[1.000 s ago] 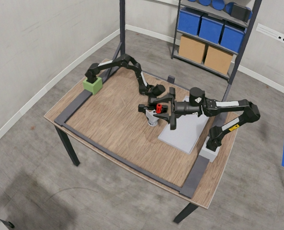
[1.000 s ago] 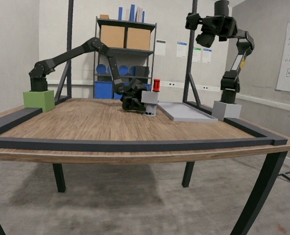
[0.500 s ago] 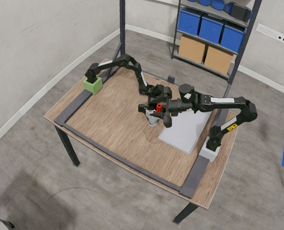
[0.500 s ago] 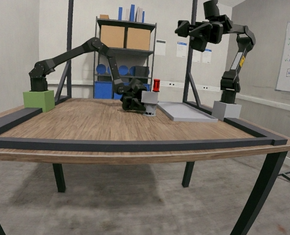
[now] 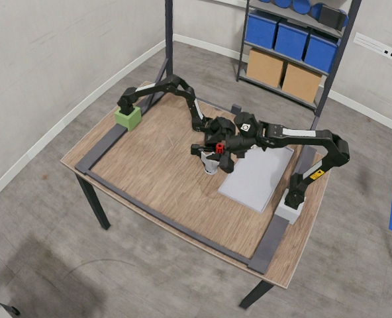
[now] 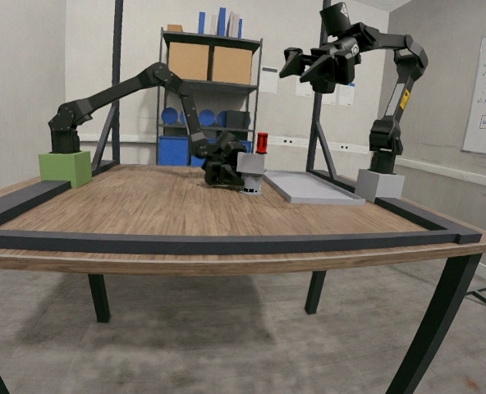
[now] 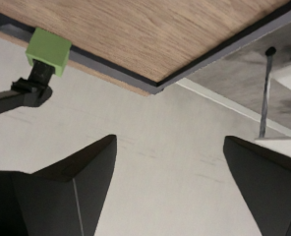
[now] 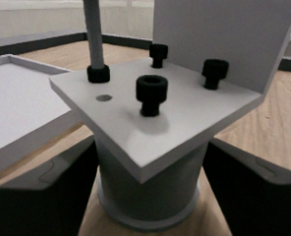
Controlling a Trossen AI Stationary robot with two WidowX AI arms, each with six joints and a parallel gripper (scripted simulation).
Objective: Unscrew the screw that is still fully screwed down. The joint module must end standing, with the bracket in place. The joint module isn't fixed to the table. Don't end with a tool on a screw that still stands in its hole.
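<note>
The grey joint module (image 5: 209, 169) (image 6: 250, 185) (image 8: 150, 197) stands upright, with the bracket (image 6: 250, 162) (image 8: 224, 39) on top. In the right wrist view, three black screws (image 8: 151, 90) (image 8: 214, 71) (image 8: 158, 53) stand raised on visible shanks. A fourth screw (image 8: 98, 75) sits flush on the plate, with the shaft of the red-handled tool (image 5: 219, 148) (image 6: 261, 143) (image 8: 93, 34) upright in its head. A bare hole (image 8: 104, 97) is beside it. My right gripper (image 8: 149, 141) is shut on the module's body. My left gripper (image 6: 291, 78) (image 7: 170, 142) is open and empty, high above the module.
A shallow grey tray (image 5: 257, 181) (image 6: 319, 186) (image 8: 18, 105) lies close beside the module. The green base (image 5: 128, 118) (image 6: 65, 167) (image 7: 48, 47) carries the right arm, the grey base (image 5: 289, 209) (image 6: 379, 184) the left. Dark rails (image 6: 235, 244) border the table.
</note>
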